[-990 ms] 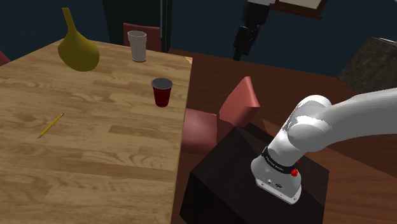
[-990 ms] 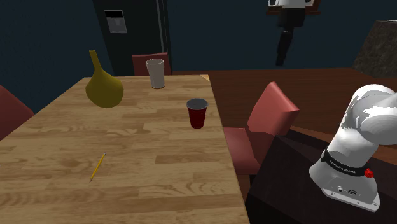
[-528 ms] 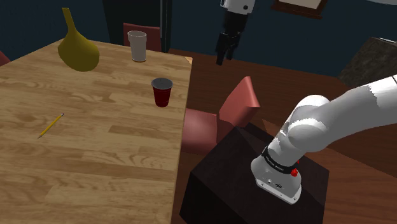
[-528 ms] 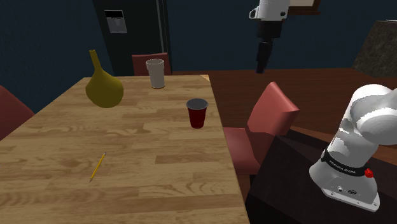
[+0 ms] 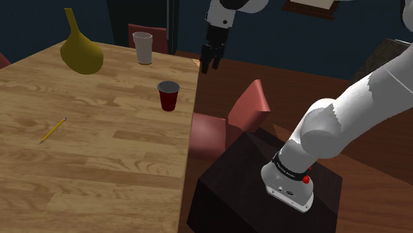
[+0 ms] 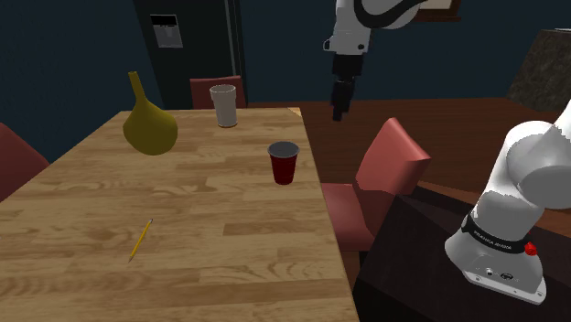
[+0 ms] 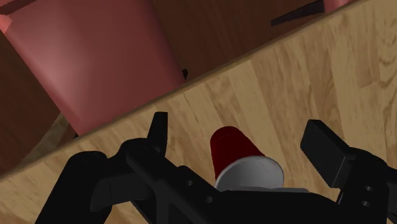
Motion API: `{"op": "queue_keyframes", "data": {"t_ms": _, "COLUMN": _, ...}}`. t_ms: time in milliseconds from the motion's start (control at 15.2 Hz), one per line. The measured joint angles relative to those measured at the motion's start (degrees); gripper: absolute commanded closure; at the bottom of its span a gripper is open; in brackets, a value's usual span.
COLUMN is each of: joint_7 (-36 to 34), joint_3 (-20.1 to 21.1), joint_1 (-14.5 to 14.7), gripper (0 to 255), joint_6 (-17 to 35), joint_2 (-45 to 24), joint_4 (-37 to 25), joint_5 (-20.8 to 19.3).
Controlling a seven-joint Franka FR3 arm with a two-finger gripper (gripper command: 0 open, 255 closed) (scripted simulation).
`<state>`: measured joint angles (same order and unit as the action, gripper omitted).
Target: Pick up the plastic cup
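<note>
Two fingers (image 7: 158, 130) spread wide on the gripper (image 5: 210, 63), up in the air by the table (image 5: 106, 159) edge; red cup (image 5: 169, 97) stands free, apparently below them.

There's the arm (image 5: 331, 122), all smooth, rounded white shells; a black band (image 5: 286, 167) with faint lettering rings its foot, a red button (image 5: 306, 179) at the band's four o'clock; and the pincer (image 5: 210, 65), wholly black, with blocky square-tipped fingers (image 7: 324, 149) on a chunky body
</note>
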<state>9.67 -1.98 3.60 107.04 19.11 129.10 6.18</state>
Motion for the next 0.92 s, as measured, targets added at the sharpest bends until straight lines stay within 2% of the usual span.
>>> {"op": "queue_keyframes", "data": {"t_ms": 462, "joint_7": 2.4, "joint_3": 0.3, "joint_1": 1.5, "gripper": 0, "joint_6": 6.5, "joint_2": -15.0, "joint_4": -7.9, "joint_5": 4.0}}
{"op": "queue_keyframes", "data": {"t_ms": 792, "joint_7": 4.3, "joint_3": 0.9, "joint_1": 2.0, "gripper": 0, "joint_6": 9.1, "joint_2": -26.4, "joint_4": -16.3, "joint_5": 6.8}}
{"op": "queue_keyframes", "data": {"t_ms": 924, "joint_7": 4.7, "joint_3": 1.0, "joint_1": 2.0, "gripper": 0, "joint_6": 9.8, "joint_2": -28.6, "joint_4": -17.8, "joint_5": 7.4}}
